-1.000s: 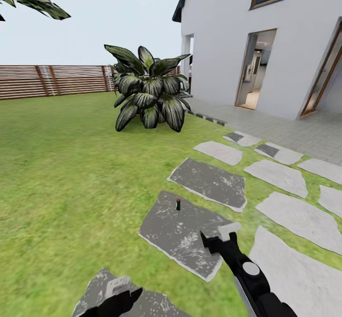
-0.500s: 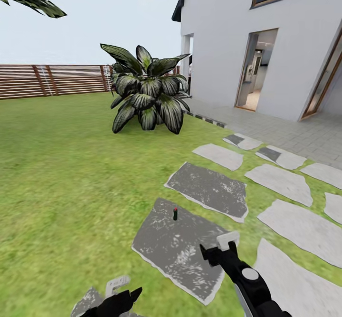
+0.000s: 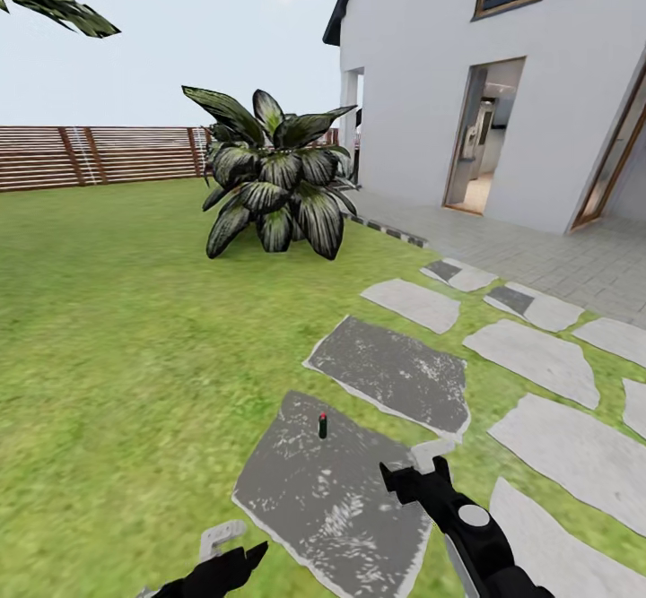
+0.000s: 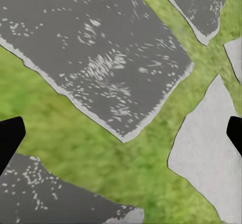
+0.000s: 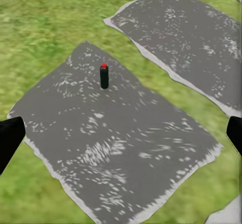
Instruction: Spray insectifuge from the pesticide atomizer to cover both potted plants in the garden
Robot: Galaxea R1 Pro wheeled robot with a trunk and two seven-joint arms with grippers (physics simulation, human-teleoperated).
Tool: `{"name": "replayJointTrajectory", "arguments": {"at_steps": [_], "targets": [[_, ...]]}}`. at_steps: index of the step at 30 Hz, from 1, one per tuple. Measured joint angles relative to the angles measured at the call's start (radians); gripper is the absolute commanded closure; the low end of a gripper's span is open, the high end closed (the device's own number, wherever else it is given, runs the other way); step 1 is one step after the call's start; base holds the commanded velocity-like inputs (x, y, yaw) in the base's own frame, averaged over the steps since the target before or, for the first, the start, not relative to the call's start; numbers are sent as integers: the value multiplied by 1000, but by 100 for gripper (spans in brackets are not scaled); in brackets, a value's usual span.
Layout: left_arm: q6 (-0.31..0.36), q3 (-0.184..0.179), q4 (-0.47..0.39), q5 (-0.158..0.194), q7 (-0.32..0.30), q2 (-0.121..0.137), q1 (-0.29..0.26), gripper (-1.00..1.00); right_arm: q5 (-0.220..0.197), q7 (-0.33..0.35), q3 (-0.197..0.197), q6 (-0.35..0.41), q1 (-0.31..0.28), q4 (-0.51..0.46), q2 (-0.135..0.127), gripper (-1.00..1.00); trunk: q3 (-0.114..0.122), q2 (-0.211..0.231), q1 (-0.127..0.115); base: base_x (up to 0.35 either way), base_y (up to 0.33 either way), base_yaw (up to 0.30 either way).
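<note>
Right gripper (image 3: 414, 475) hangs open and empty over the near edge of a dark stone slab (image 3: 345, 499), its two black fingers spread wide, as the right wrist view shows with one fingertip at each side of the frame. Left gripper (image 3: 235, 551) is also open and empty, low beside the same slab, over grass between stones in its own wrist view. Against the earlier pictures the whole scene has slid: the slab and the atomizer (image 3: 322, 425) sit lower and nearer, the plant (image 3: 269, 184) has drifted a little left and slightly down, and the left arm has sunk toward the bottom edge, so the camera has advanced while the things on the ground keep their places. On the slab the atomizer stands upright, on the half farther from the right gripper and well apart from it, ahead and to its left; in the right wrist view (image 5: 104, 76) it stands between the spread fingers, but far beyond them. It is a slim dark cylinder with a red tip. The slab is flat, irregular, dark grey flecked with white, with a pale rim; paler stones lie beyond it in the lawn (image 3: 117, 329). The plant is a rosette of broad, pointed, pale-streaked leaves, far beyond the slab, before a slatted wooden fence (image 3: 90, 154).
</note>
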Motion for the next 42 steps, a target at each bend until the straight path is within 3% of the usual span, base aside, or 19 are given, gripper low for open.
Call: {"name": "replayJointTrajectory", "arguments": {"at_steps": [11, 17, 21, 22, 23, 24, 28, 42], "targets": [[-3, 0, 0, 1, 0, 0, 0, -100, 0, 0, 0, -1, 0, 0, -2, -100, 0, 0, 0, 310, -119, 0], [-99, -1, 0, 7, -2, 0, 0, -100, 3, -3, 2, 16, 0, -15, 4, -100, 0, 0, 0, 51, -97, 0], [-105, 1, 0, 8, -1, 1, 0, -100, 6, -3, 1, 48, 0, -21, 5, -100, 0, 0, 0, 1, -326, 31], [-107, 4, 0, 8, 0, 3, 0, -100, 6, -3, -1, 61, 0, -21, 5, -100, 0, 0, 0, 0, -341, 252], [-139, 28, 74, 10, 24, 10, 7, -100, 7, -7, -4, 105, -2, -20, 4, -100, 0, 0, 0, 0, -341, 257], [-151, 41, 92, 12, 26, 10, 7, -100, 7, -8, -5, 108, -3, -19, 4, -100, 0, 0, 0, 0, -341, 258], [-172, 69, 112, 12, 29, 9, 8, -100, 9, -9, -5, 112, -3, -19, 4, -100, 0, 0, 0, 8, -341, 263], [-181, 75, 115, 4, 29, 8, 8, -100, 9, -8, -5, 113, -3, -18, 5, -100, 0, 0, 0, 118, -330, 263]]}}
